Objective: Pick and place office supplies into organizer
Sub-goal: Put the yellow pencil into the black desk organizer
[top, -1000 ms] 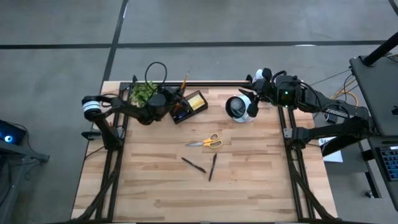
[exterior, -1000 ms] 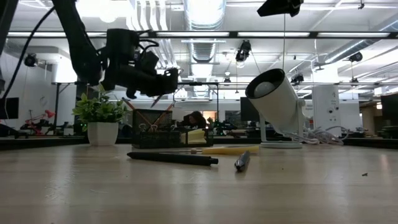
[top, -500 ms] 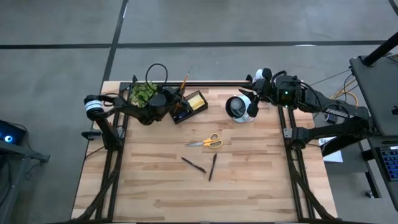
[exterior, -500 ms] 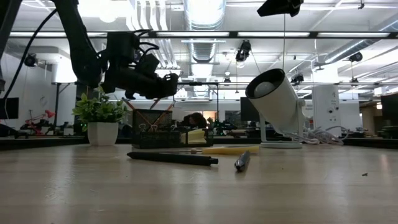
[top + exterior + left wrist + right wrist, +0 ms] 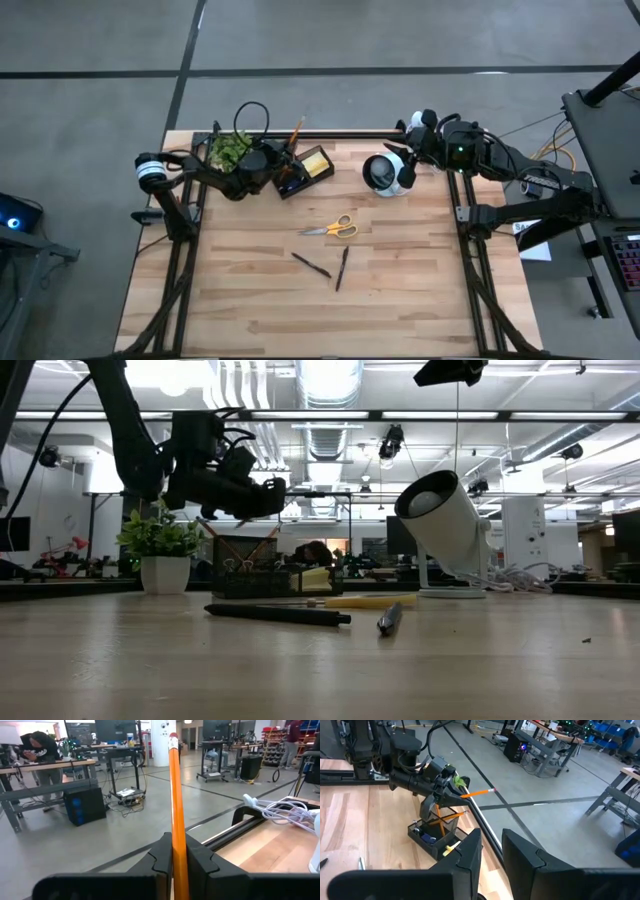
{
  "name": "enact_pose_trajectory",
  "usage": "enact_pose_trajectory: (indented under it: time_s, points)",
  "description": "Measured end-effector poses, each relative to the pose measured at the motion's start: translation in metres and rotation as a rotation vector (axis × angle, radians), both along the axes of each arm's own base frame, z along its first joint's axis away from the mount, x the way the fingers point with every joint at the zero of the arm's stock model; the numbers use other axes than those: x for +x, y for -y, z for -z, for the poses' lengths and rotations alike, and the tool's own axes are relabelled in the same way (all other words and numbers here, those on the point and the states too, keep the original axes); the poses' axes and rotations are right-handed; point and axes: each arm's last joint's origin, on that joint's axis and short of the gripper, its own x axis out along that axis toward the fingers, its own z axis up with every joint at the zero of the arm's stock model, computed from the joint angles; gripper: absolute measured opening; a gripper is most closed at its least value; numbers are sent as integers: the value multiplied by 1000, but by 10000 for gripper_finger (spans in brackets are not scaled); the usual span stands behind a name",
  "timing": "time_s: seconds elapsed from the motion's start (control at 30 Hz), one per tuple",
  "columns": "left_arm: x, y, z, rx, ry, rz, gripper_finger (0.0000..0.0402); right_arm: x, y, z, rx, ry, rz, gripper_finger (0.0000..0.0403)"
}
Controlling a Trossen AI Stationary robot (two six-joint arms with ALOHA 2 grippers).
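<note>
The left gripper [image 5: 283, 165] hangs over the black organizer [image 5: 297, 178], which sits at about eleven o'clock from the table's [image 5: 400, 290] centre, near the back edge. Its fingers [image 5: 165, 855] are pressed narrow on an orange pencil [image 5: 176, 805], whose shaft runs up between them with the eraser end pointing away from the wrist. From the right wrist view the same pencil [image 5: 476, 793] juts out of the left gripper [image 5: 445, 790] above the organizer [image 5: 432, 836], where more orange pencils lean in the tall compartment and a yellow sticky-note block [image 5: 317, 163] lies in the part at three o'clock of it. In the low view the gripper [image 5: 262, 500] sits just above the organizer [image 5: 250, 565], apart from its rim.

A small green plant [image 5: 229, 148] stands at nine o'clock of the organizer. The scissors [image 5: 332, 228] with yellow handles lie near the table's centre, and two dark pens [image 5: 311, 265] [image 5: 342, 268] lie at six o'clock of them, well apart from the organizer.

The right gripper [image 5: 408, 150] waits at the one o'clock part of the table, beside a white round lamp [image 5: 382, 174]. Its fingers [image 5: 470, 852] stand a narrow gap apart with nothing between them. A white coiled cable [image 5: 280, 810] lies at the table's back edge. A person [image 5: 37, 757] bends over a bench in the room beyond
</note>
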Motion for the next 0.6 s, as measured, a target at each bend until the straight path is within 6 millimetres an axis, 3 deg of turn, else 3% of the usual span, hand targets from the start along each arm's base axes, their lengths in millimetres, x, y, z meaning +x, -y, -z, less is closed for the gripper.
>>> enact_pose_trajectory:
  time_s: [0.6]
  points:
    - [0,1,-10,42,93,18,13,0,0,0,2,1,1,66]
